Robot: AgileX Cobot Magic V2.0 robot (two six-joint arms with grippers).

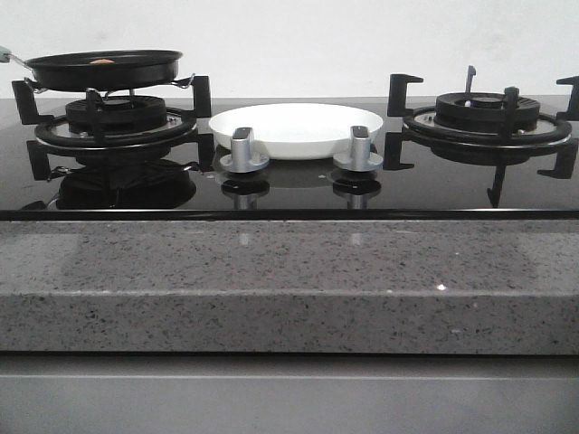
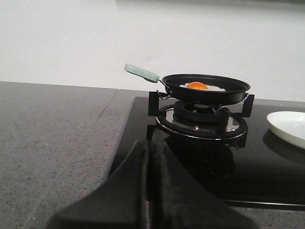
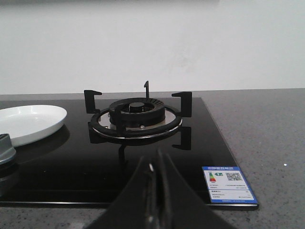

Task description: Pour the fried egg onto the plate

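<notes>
The fried egg (image 2: pixel 200 87), white with an orange yolk, lies in a black frying pan (image 2: pixel 206 88) with a pale green handle (image 2: pixel 141 72), on the left burner (image 1: pixel 113 122). The front view shows the pan (image 1: pixel 104 69) and a sliver of the egg (image 1: pixel 102 61). The white plate (image 1: pixel 297 129) sits on the black glass hob between the burners, empty; it also shows in the left wrist view (image 2: pixel 288 127) and the right wrist view (image 3: pixel 29 122). My left gripper (image 2: pixel 147 152) is shut and empty, well short of the pan. My right gripper (image 3: pixel 155 164) is shut and empty before the right burner (image 3: pixel 137 117).
Two silver knobs (image 1: pixel 244 152) (image 1: pixel 359 150) stand in front of the plate. The right burner (image 1: pixel 488 117) carries nothing. A grey speckled stone counter (image 1: pixel 271 280) surrounds the hob (image 1: pixel 298 185). A blue label (image 3: pixel 228 183) sits at the hob's near right corner. A white wall is behind.
</notes>
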